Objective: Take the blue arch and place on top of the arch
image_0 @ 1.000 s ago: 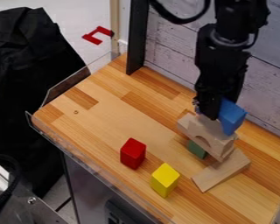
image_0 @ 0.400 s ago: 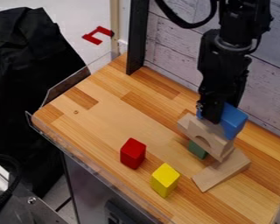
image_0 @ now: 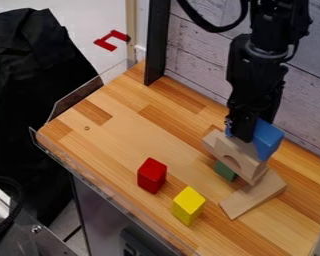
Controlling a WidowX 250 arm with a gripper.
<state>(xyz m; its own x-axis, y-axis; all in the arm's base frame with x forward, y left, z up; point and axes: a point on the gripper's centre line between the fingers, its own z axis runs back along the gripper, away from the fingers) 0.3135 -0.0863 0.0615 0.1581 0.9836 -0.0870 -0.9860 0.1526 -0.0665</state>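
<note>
The black gripper [image_0: 243, 131] hangs at the right of the table, over the stacked blocks, and is shut on the blue arch [image_0: 268, 140]. Blue shows on both sides of the gripper, which covers the middle of the piece. Directly below is the natural wood arch [image_0: 241, 156], tilted on the stack, its curved opening facing the camera. The blue arch is right at this arch's top; whether its full underside rests there is hidden.
Under the stack are a green block [image_0: 225, 170] and a wooden wedge [image_0: 255, 194]. A red block [image_0: 152, 175] and a yellow block [image_0: 189, 205] stand to the left and front. A plank wall [image_0: 196, 75] rises behind the table.
Compared with a second ago, the gripper is a little lower and further right. The blue arch has shifted slightly down with it. Between the last two views almost nothing moves.
</note>
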